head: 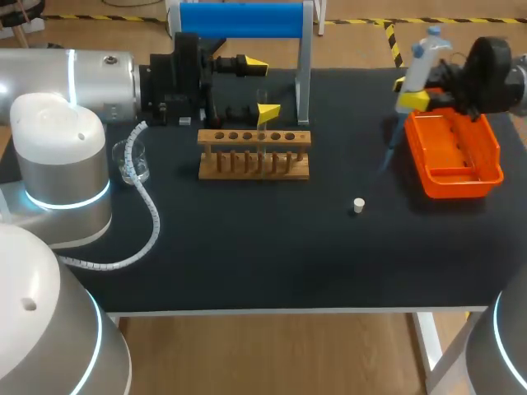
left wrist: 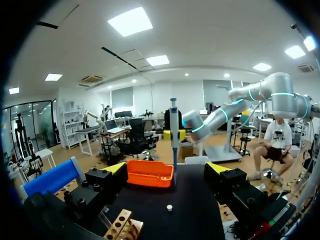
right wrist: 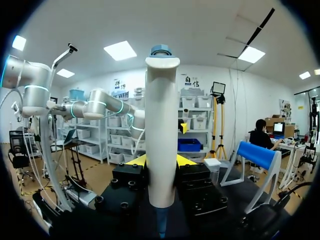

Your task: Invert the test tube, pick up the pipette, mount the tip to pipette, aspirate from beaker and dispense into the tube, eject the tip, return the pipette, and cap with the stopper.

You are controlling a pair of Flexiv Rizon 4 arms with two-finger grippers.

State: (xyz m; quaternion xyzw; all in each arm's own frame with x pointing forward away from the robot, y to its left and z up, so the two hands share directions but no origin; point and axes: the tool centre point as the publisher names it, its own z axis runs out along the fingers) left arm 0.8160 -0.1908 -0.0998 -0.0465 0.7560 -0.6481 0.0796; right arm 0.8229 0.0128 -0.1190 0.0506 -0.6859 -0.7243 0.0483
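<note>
1. While the left gripper is hovering near the surface's far edge, just above the wooden rack, its jaws are standing wide apart and gripping nothing.
2. The test tube is standing upright in the rack, about halfway along it. It is sitting just beside one yellow fingertip, and I cannot tell whether the two are touching.
3. The right gripper is hanging over the surface's far right corner, its jaws pressing on the pipette from both sides.
4. The right wrist view is showing the pipette's white body upright between the gripper's two yellow tips.
5. The pipette's thin lower end is pointing down towards the surface, just beside the left wall of the orange tray.
6. The orange tray is lying along the surface's right edge.
7. The white stopper is lying alone on the surface between rack and tray, nearer the front edge than either.
8. The glass beaker is sitting near the left edge, beside the left arm's coiled cable.
9. A blue roll on a stand is standing at the far edge, behind the rack.
</note>
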